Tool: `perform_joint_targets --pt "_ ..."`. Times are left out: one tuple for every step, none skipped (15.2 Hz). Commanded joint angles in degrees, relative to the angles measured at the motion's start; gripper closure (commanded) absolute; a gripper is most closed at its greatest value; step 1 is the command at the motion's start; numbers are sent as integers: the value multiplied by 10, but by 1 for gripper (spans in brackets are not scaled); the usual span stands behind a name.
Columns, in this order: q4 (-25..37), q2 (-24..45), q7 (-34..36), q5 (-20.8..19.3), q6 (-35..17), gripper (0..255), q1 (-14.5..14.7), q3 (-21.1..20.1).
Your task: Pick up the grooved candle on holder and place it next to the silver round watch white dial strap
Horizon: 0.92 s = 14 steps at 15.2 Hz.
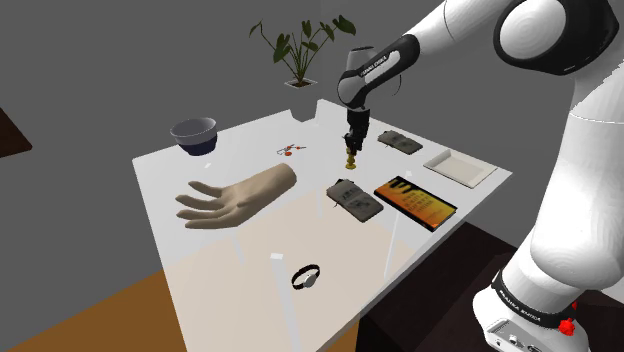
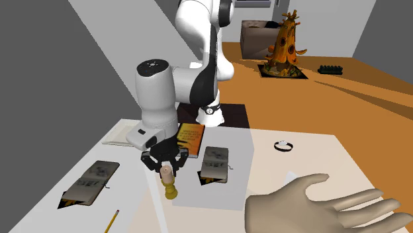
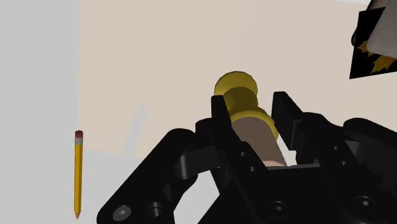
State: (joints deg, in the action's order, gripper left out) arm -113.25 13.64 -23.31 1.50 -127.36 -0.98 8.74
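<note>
Pinching the pale body of the grooved candle (image 3: pixel 254 137) between its two black fingers, the end effector (image 3: pixel 251 103) grips the wax just above the gold holder (image 3: pixel 236 86). The candle hangs upright directly beneath it. We cannot tell whether the holder's foot rests on the counter (image 1: pixel 250 250) or sits just clear of it.

We would rise straight up first and keep the wrist vertical, because a smooth cylinder can swivel or slide between flat pads. The watch (image 1: pixel 306 277) lies well apart from the end effector, past the dark wallet (image 1: pixel 355 198). We judge the carry needs enough height to clear that wallet. We would then lower slowly just beside the strap, not onto it, and let go only once the foot sits flat. A pencil (image 3: pixel 77 172) lies near the end effector, away from that route.

As for writing, the arm (image 1: pixel 380 70) above the end effector carries white lettering that we cannot read. The orange book (image 1: pixel 415 200) beyond the wallet shows dark marks, none legible.
</note>
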Motion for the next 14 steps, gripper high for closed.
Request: perform_joint_targets --pt "0 0 0 0 0 255 0 0" --pt "0 0 0 0 0 255 0 0" --pt "0 0 0 0 0 255 0 0" --pt "0 0 0 0 0 255 0 0" --pt "0 0 0 0 0 255 0 0" --pt "0 0 0 0 0 255 0 0" --pt "0 0 0 0 0 255 0 0" --pt "3 -4 0 -1 7 255 0 0" --pt "6 -7 1 -2 13 255 0 1" --pt "9 -11 1 -2 20 255 0 1" --pt "12 -14 2 -3 27 255 1 1" --pt "16 -18 2 -4 34 255 1 1" --pt "20 -21 2 -4 41 255 1 1" --pt "23 -25 3 -5 48 255 1 2"
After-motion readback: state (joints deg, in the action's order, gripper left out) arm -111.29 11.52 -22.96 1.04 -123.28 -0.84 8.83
